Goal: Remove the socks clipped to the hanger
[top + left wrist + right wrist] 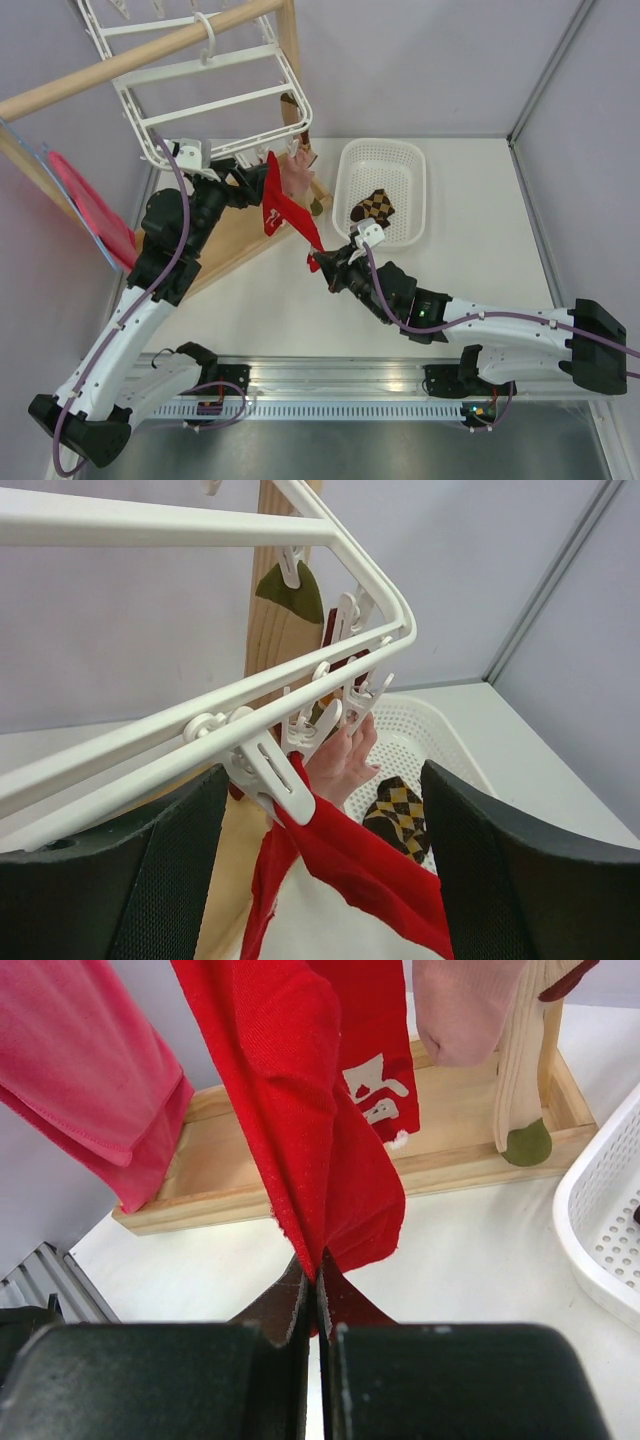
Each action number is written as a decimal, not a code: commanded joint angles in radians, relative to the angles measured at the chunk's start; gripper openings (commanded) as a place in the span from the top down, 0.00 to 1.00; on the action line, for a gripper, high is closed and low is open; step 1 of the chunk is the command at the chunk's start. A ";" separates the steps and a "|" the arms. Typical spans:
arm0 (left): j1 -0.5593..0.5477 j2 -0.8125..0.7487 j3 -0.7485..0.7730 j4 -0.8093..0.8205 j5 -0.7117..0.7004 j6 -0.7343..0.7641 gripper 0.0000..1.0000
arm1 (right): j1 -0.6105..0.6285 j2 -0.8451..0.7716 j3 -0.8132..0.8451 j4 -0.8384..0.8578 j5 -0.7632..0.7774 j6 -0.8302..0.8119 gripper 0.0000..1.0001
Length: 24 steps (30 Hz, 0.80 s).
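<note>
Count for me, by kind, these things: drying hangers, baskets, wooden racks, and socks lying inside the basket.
White plastic rectangular drying hanger: 1
White plastic mesh basket: 1
Wooden rack with a round rod: 1
Brown-and-cream checkered sock in the basket: 1
Total: 4

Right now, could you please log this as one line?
left fingers: open at clip; right fingers: shut on red sock; red sock: clipped to hanger; checkered sock: in basket
</note>
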 commanded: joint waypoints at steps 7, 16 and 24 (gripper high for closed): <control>0.012 0.001 -0.005 0.086 -0.077 -0.028 0.18 | 0.007 -0.020 -0.024 0.014 -0.014 0.017 0.99; 0.014 -0.078 -0.104 0.098 -0.045 0.001 0.18 | 0.007 -0.064 -0.012 -0.015 -0.042 0.027 0.99; 0.014 -0.279 -0.225 0.047 0.013 0.030 0.00 | 0.009 0.000 0.033 -0.018 -0.060 0.013 0.99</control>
